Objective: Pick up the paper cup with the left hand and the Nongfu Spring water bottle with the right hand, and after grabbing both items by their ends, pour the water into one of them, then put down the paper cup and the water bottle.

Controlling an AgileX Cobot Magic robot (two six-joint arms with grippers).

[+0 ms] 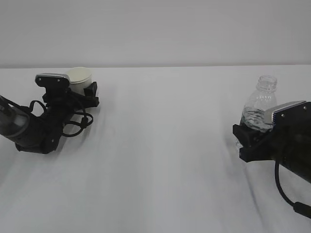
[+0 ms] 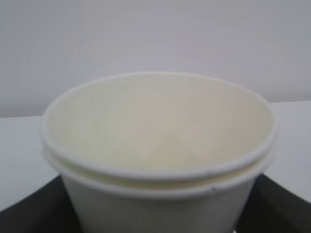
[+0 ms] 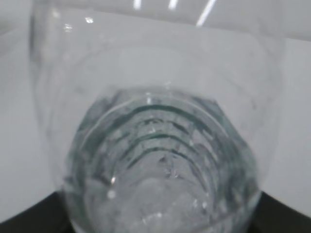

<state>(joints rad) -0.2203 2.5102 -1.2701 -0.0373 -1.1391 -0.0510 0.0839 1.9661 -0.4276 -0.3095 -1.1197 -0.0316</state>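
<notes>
Far back on the left of the surface (image 1: pixel 160 160), the paper cup (image 1: pixel 79 79) is being bracketed upright by the left pincer (image 1: pixel 82 92); whether it is clamped cannot be told. Rightward, the Nongfu Spring water bottle (image 1: pixel 261 104) is being held clamped upright by the right pincer (image 1: pixel 250 136); level lifting is advised.

white paper cup (image 1: pixel 79 79), clear bottle (image 1: pixel 261 106)

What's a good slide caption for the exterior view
Two black arms at opposite sides of a white table: left tool around a paper cup, right tool around an uncapped water bottle.
</notes>
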